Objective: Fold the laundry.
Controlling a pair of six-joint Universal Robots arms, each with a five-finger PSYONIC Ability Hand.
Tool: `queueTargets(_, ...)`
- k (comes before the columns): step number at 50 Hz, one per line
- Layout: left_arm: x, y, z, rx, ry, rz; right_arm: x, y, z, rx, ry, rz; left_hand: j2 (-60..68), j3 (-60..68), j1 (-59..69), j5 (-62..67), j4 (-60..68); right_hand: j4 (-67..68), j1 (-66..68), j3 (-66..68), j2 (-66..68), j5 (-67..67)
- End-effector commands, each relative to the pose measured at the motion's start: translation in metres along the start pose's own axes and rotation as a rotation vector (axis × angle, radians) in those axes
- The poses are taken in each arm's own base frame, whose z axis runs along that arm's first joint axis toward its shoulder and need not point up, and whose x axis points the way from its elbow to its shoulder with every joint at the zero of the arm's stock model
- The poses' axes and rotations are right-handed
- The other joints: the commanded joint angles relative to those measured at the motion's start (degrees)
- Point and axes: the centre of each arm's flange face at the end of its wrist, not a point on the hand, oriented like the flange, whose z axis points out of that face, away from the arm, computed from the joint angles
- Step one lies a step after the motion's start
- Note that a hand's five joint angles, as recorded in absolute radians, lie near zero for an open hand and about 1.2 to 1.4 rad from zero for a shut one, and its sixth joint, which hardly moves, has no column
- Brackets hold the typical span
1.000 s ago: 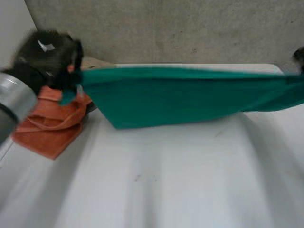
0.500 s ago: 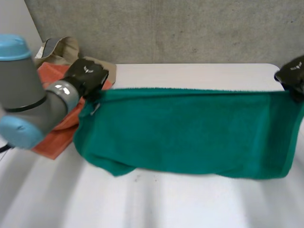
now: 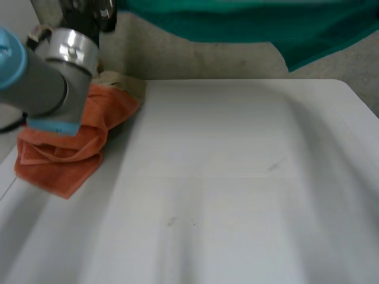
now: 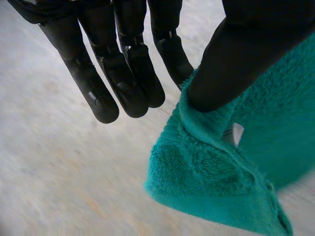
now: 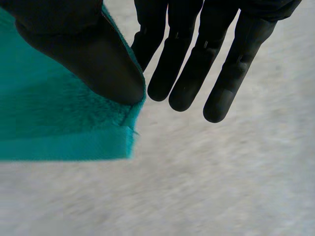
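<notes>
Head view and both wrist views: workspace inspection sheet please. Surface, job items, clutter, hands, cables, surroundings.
surface: white table, bare across its middle and right side.
job's things: green terry towel, lifted off the table and stretched between the two hands.
clutter: crumpled orange cloth at the table's left edge, with beige fabric behind it.
hands: left hand pinches one towel corner between thumb and fingers. The right hand pinches another corner the same way.
cables: nothing seen on the table.
surroundings: grey wall behind the table. The left arm is raised over the orange cloth.
</notes>
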Motion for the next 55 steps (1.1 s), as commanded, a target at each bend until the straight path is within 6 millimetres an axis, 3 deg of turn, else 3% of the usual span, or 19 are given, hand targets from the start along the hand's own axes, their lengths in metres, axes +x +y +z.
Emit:
queueTargets(1,0.038,0.048,-0.047,-0.183,0.126,-0.032,-0.049,0.047,-0.044,-0.172,-0.251,0.015,11.39,11.64,14.65,13.69,11.15,11.46,15.27,11.79,12.57,11.28)
queueTargets(4,0.065,0.079,-0.076,-0.289,0.198,-0.050,-0.070,0.073,-0.062,-0.263,-0.330,0.042,11.39,11.64,14.65,13.69,11.15,11.46,15.27,11.79,12.57,11.28)
queueTargets(8,0.087,0.103,-0.107,-0.401,0.265,-0.071,-0.094,0.098,-0.087,-0.373,-0.425,0.072,11.39,11.64,14.65,13.69,11.15,11.46,15.27,11.79,12.57,11.28)
queueTargets(15,0.101,0.116,-0.152,-0.524,0.344,-0.088,-0.106,0.118,-0.124,-0.496,-0.532,0.086,11.39,11.64,14.65,13.69,11.15,11.46,15.27,11.79,12.57,11.28)
queueTargets(17,0.100,0.118,-0.157,-0.538,0.347,-0.089,-0.104,0.124,-0.127,-0.516,-0.535,0.088,7.07,7.32,10.34,9.37,6.84,11.46,15.27,11.79,12.57,11.28)
queueTargets(23,0.087,0.136,-0.163,-0.598,0.322,-0.076,-0.101,0.137,-0.134,-0.543,-0.560,0.108,-27.04,-26.79,-23.78,-24.74,-27.27,11.46,15.27,11.79,12.57,11.28)
queueTargets(30,0.078,0.146,-0.171,-0.647,0.317,-0.064,-0.097,0.142,-0.134,-0.559,-0.557,0.110,-35.35,-35.10,-32.09,-33.05,-35.59,11.46,15.27,11.79,12.57,11.28)
queueTargets(33,0.078,0.146,-0.175,-0.666,0.322,-0.068,-0.097,0.142,-0.135,-0.560,-0.558,0.110,-33.68,-33.43,-30.41,-31.38,-33.91,11.46,15.27,11.79,12.57,11.28)
queueTargets(39,0.079,0.144,-0.181,-0.700,0.337,-0.087,-0.098,0.141,-0.137,-0.567,-0.562,0.110,11.01,11.25,14.27,13.31,10.77,11.46,15.27,11.79,12.57,11.28)
queueTargets(45,0.075,0.136,-0.185,-0.753,0.365,-0.099,-0.093,0.137,-0.141,-0.587,-0.576,0.105,11.39,11.64,14.65,13.69,11.15,11.46,15.27,11.79,12.57,11.28)
queueTargets(52,0.049,0.086,-0.187,-0.829,0.421,-0.102,-0.059,0.105,-0.143,-0.600,-0.601,0.092,11.39,11.64,14.65,13.69,11.15,11.46,15.27,11.79,12.57,11.28)
queueTargets(55,0.037,0.052,-0.194,-0.881,0.473,-0.097,-0.039,0.093,-0.155,-0.654,-0.675,0.017,11.39,11.64,14.65,13.69,11.15,11.46,15.27,11.79,12.57,11.28)
